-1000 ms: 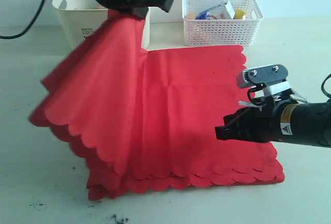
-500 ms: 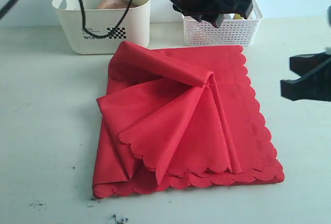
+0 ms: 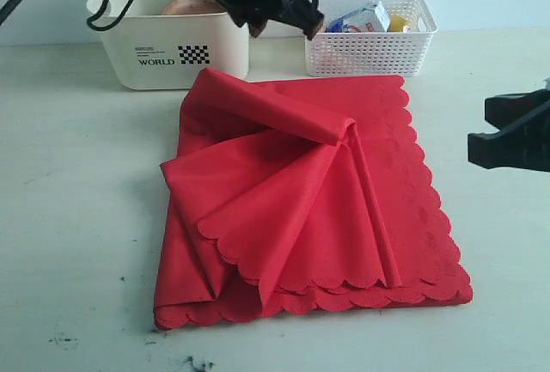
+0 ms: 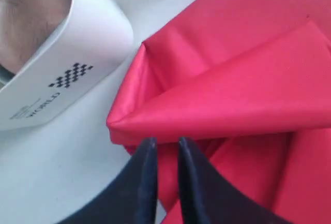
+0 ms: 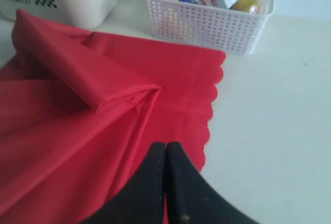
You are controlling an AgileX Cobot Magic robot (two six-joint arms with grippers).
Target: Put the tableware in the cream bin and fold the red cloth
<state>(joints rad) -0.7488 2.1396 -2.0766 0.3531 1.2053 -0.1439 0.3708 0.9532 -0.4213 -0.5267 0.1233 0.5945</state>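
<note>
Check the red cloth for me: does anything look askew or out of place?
Yes. The red cloth is not folded flat. Its top layer lies bunched in a diagonal rolled ridge, and loose pleats fan out toward the near left corner, so the scalloped edges do not line up. Nothing looks spilled or damaged.

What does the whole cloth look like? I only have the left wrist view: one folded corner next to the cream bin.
Observer: The red cloth is folded over but untidy: a loose rolled flap lies diagonally across it and the scalloped edges don't line up.
Operator: Right end effector?
Observer: The right end effector is shut, holds nothing, at the cloth's right side.
Operator: Anything else back there?
Observer: A white basket with a milk carton stands right of the cream bin.
</note>
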